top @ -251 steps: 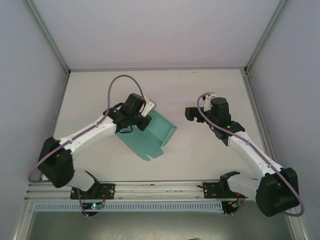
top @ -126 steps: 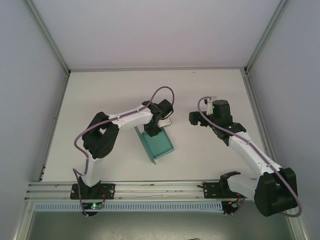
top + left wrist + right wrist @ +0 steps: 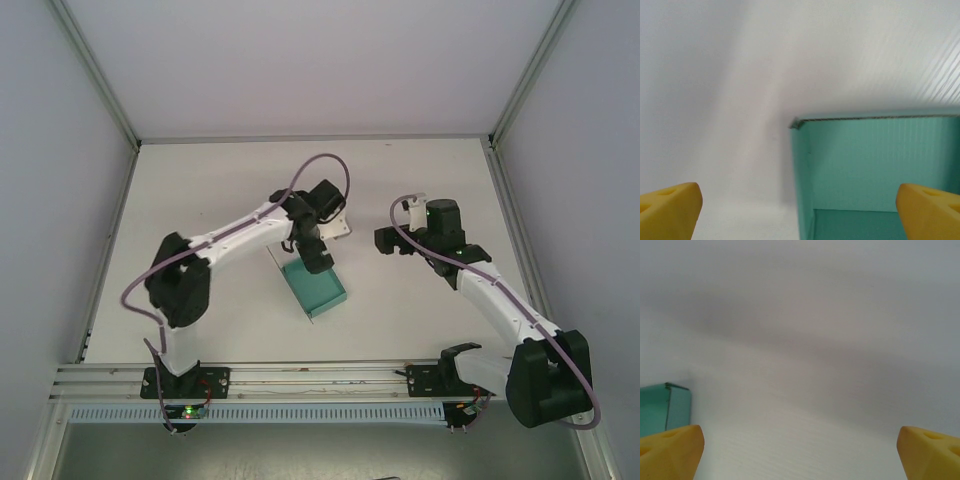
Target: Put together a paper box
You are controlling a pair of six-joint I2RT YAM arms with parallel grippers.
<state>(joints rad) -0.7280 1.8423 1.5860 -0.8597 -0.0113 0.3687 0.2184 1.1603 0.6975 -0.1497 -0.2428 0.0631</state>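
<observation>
The paper box (image 3: 318, 287) is a small low teal-green box lying on the white table, a little left of centre. My left gripper (image 3: 314, 252) hovers over its far end, jaws wide open and holding nothing. In the left wrist view an open corner of the box (image 3: 880, 165) rises between the yellow fingertips (image 3: 670, 210) of the left gripper (image 3: 800, 212). My right gripper (image 3: 386, 240) is open to the right of the box, apart from it. In the right wrist view the right gripper (image 3: 800, 452) is over bare table, with a box corner (image 3: 662, 410) at the left edge.
The white table (image 3: 200, 200) is walled on the left, right and back. A metal rail (image 3: 300, 375) with both arm bases runs along the near edge. Open table lies behind and to the left of the box.
The left arm moved slightly right and down with the teal card, which now lies on the table as a low box. The left gripper opened and let it go. The right arm barely shifted.
</observation>
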